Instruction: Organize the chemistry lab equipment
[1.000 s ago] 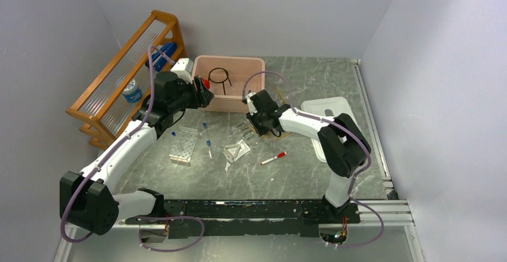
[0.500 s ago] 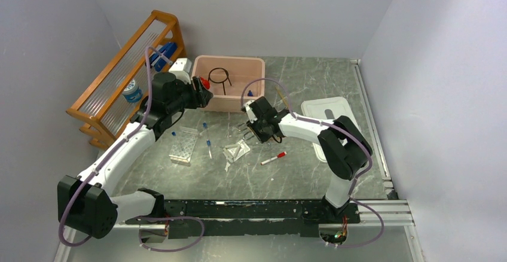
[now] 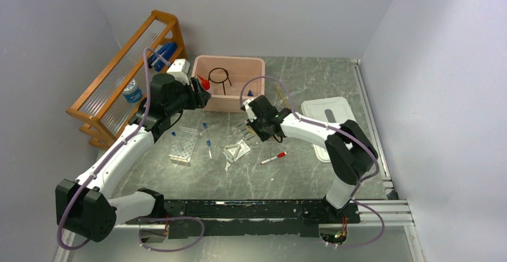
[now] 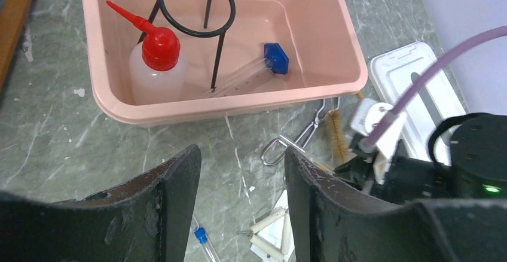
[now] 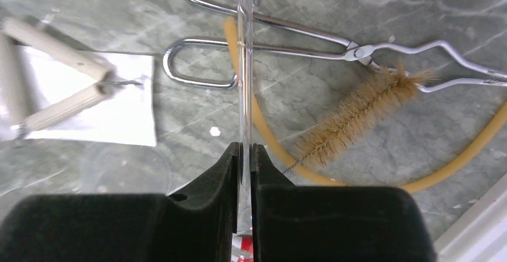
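Note:
The pink bin (image 4: pixel 239 97) holds the black wire ring (image 4: pixel 197 5), the red-capped squeeze bottle (image 4: pixel 156 64) and the blue-based cylinder (image 4: pixel 251 73). My left gripper (image 4: pixel 242 154) is open and empty, hovering just in front of the bin (image 3: pixel 233 103). My right gripper (image 5: pixel 245 148) is shut on a thin clear glass rod (image 5: pixel 244 64), low over the amber tubing (image 5: pixel 263 130), in the top view (image 3: pixel 251 125). White triangles (image 5: pixel 60 88) lie on a white sheet to its left. The clear tube rack (image 3: pixel 184 145) and a loose blue-capped tube (image 3: pixel 207 142) lie on the table.
Metal tongs (image 5: pixel 281 40) and a bristle brush (image 5: pixel 353 115) lie under my right gripper. A red-capped marker (image 3: pixel 273 158) lies nearer the front. A white tray (image 3: pixel 327 115) sits at the right. The wooden slatted rack (image 3: pixel 125 76) stands along the left wall.
My right gripper has shifted slightly toward the near side, still low over the tongs and tubing. My left gripper has edged a little away from the bin.

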Controlling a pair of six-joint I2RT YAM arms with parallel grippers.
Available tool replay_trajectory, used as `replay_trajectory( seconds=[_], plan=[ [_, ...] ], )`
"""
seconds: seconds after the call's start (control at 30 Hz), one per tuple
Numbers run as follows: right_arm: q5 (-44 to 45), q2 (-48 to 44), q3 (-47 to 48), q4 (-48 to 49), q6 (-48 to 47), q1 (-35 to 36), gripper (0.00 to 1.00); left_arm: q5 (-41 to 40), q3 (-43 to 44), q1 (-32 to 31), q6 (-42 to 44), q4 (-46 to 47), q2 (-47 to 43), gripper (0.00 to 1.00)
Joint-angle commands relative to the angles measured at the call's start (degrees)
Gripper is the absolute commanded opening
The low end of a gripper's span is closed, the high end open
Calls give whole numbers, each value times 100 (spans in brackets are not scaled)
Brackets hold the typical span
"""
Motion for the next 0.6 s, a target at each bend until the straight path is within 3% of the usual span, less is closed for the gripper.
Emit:
replay_trajectory(
  seconds=[0.0, 0.27, 0.57],
  plan=[
    [-241, -578, 293, -255, -40, 30, 6, -248, 43, -24, -1, 14, -97, 58],
    [-1150, -941, 1163, -749, -316, 17, 6, -910, 565, -7, -235, -295, -16, 61],
    [-2407, 6, 3169, -817, -741, -444, 5, -1378, 1195, 116, -499, -522, 54, 63]
  ],
)
